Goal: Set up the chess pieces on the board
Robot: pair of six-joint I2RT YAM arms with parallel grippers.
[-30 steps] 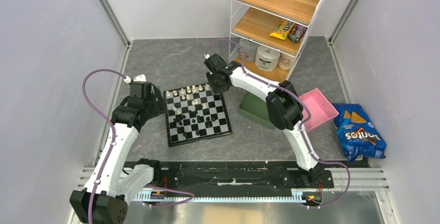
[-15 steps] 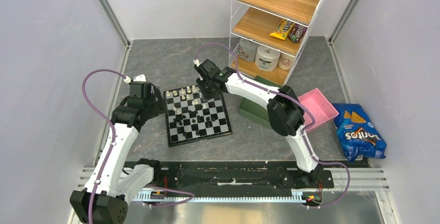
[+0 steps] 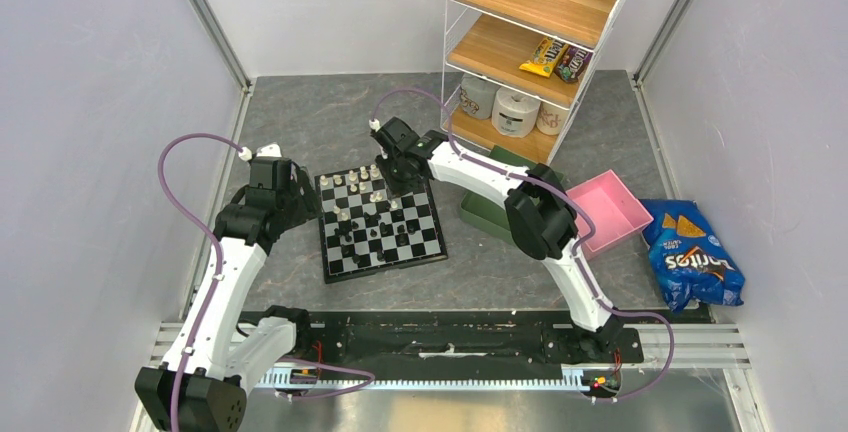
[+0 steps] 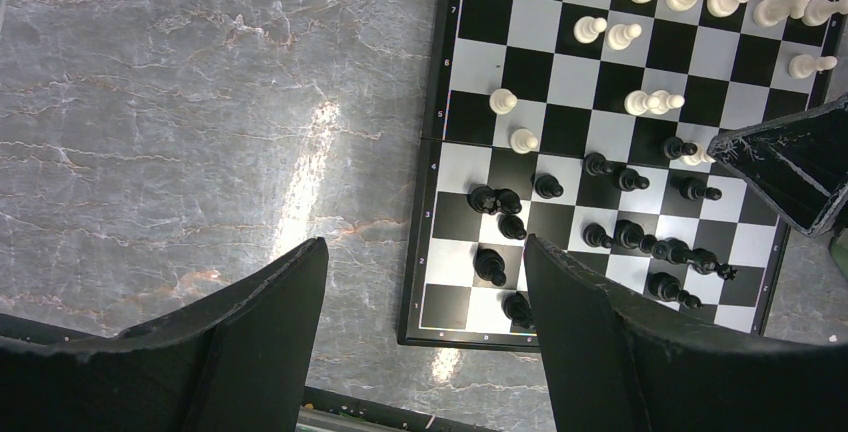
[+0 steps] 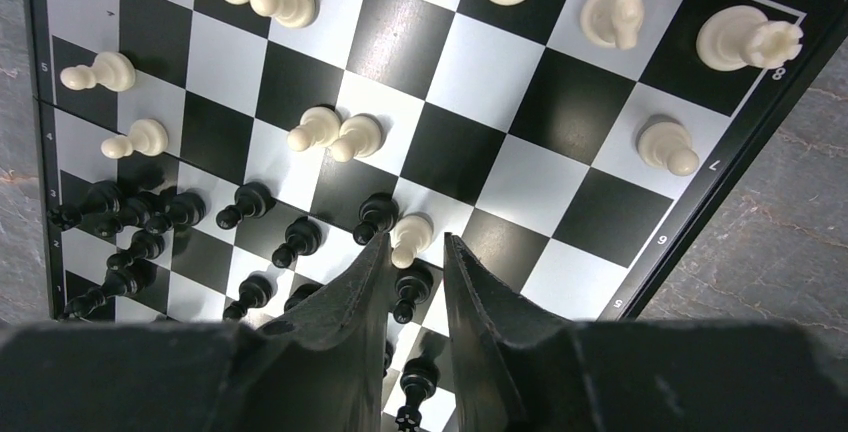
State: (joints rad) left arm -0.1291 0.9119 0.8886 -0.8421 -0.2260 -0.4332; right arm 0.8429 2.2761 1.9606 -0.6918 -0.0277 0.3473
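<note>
The chequered board point(image 3: 431, 243) lies left of centre on the grey table. Cream-white pieces point(image 3: 360, 174) stand mostly along its far rows and black pieces point(image 3: 375, 233) crowd its near rows. My right gripper point(image 3: 400, 178) is low over the board's far right part. In the right wrist view its fingers point(image 5: 415, 244) stand narrowly apart with a white pawn point(image 5: 410, 231) at their tips, beside black pawns. My left gripper point(image 3: 300, 198) hangs open and empty over the board's left edge point(image 4: 425, 247). The left wrist view shows most of the board point(image 4: 535, 22) and the right gripper's finger point(image 4: 790, 167).
A green tray point(image 3: 487, 210) and a pink tray point(image 3: 612, 214) sit right of the board. A wire shelf rack point(image 3: 530, 32) with candy, rolls and bottles stands at the back. A blue chips bag point(image 3: 695, 264) lies at the far right.
My right gripper has swung left from beyond the board's far right corner and come in over the board, with a white pawn at its fingertips. The left arm has not moved.
</note>
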